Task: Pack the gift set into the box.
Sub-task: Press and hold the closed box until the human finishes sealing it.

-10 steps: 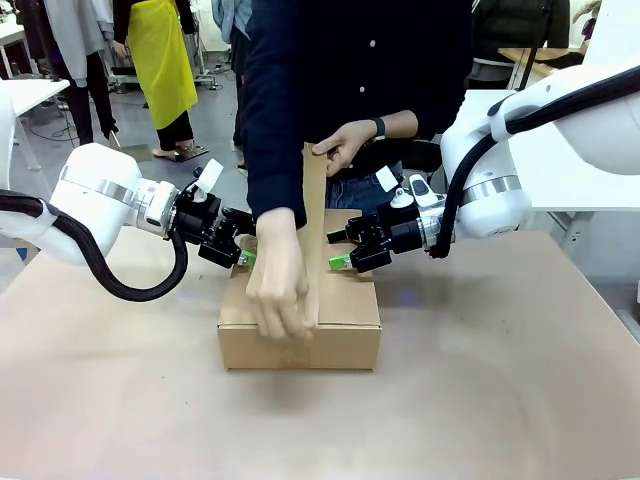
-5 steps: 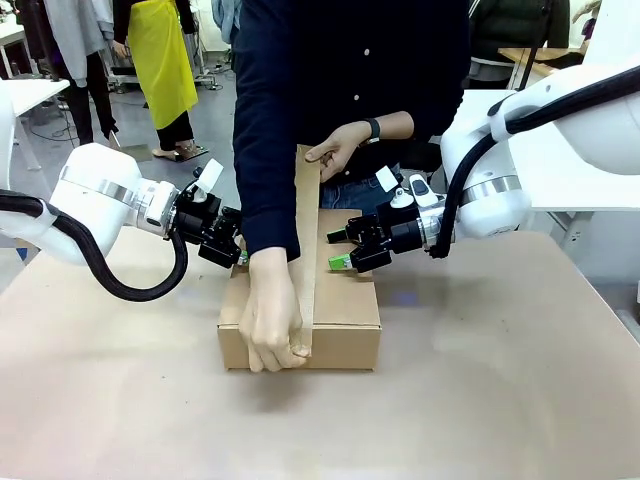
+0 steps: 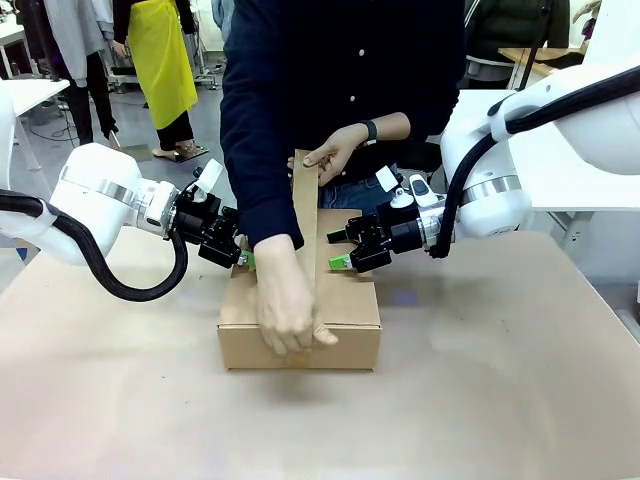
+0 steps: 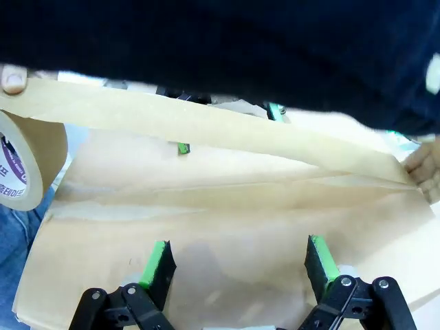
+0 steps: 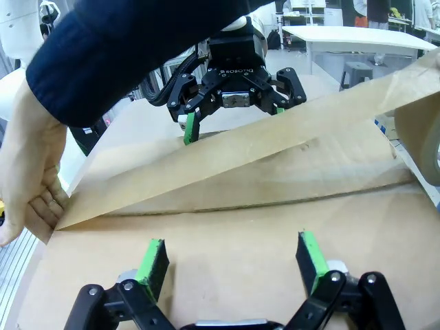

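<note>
The brown cardboard box [image 3: 350, 312] lies shut on the table between both arms. A person stretches a strip of brown tape [image 3: 308, 215] along its top seam. One hand [image 3: 290, 318] presses the tape end over the front edge, and the other hand [image 3: 332, 152] holds the roll up behind. My left gripper [image 3: 243, 258] stands open at the box's left rear edge, pads spread over the lid [image 4: 227, 220]. My right gripper [image 3: 341, 251] stands open at the right rear edge, above the lid [image 5: 227, 227]. The gift set is hidden.
The tape roll [image 4: 24, 165] hangs past the box's far side, and the strip [image 5: 275, 144] rises at a slant over the lid. The person's dark sleeve [image 3: 255, 120] reaches down between my arms. Bare tabletop [image 3: 480, 400] surrounds the box.
The person's front hand has shifted on the box's front edge, pressing the tape end down. The roll hand moved a little left. Neither gripper has moved.
</note>
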